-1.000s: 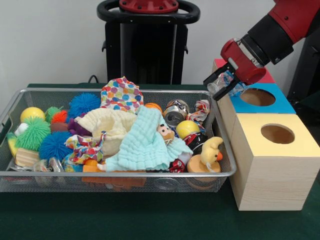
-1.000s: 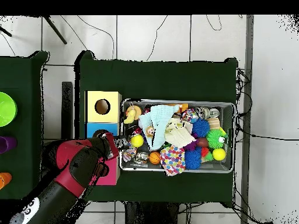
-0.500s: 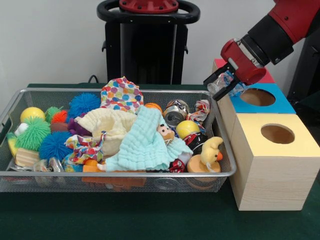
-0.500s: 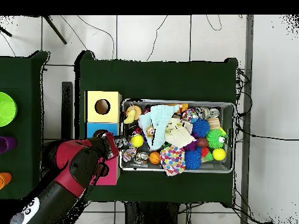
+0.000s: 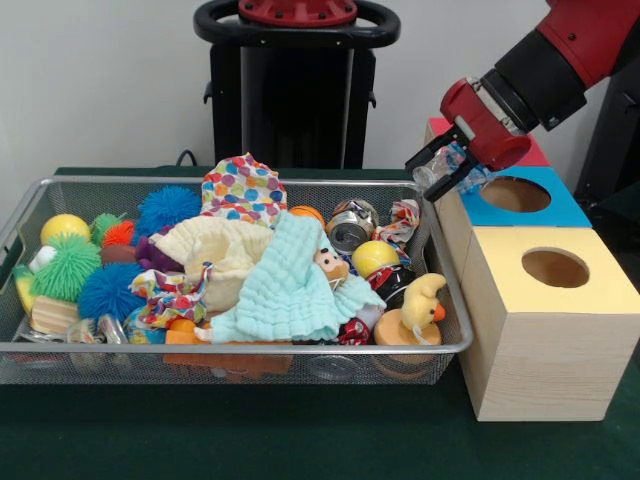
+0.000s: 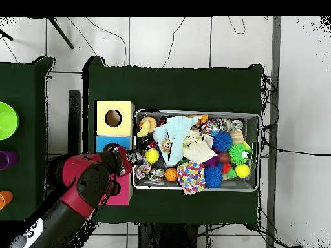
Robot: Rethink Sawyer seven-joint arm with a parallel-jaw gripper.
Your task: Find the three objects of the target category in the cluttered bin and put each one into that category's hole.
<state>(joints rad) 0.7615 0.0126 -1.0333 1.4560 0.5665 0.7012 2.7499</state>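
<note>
We see wire bin [image 5: 452, 345] left of hole boxes [image 5: 545, 330] in front view; gripper [image 5: 447, 168] above bin's far right corner; towel [image 5: 285, 285] atop clutter mid-bin; duck [image 5: 420, 305] front right.

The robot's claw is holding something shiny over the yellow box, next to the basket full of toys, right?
Not quite. The gripper holds its crumpled shiny thing beside the blue box, not over the yellow box. The front view shows it, next to the basket.
</note>
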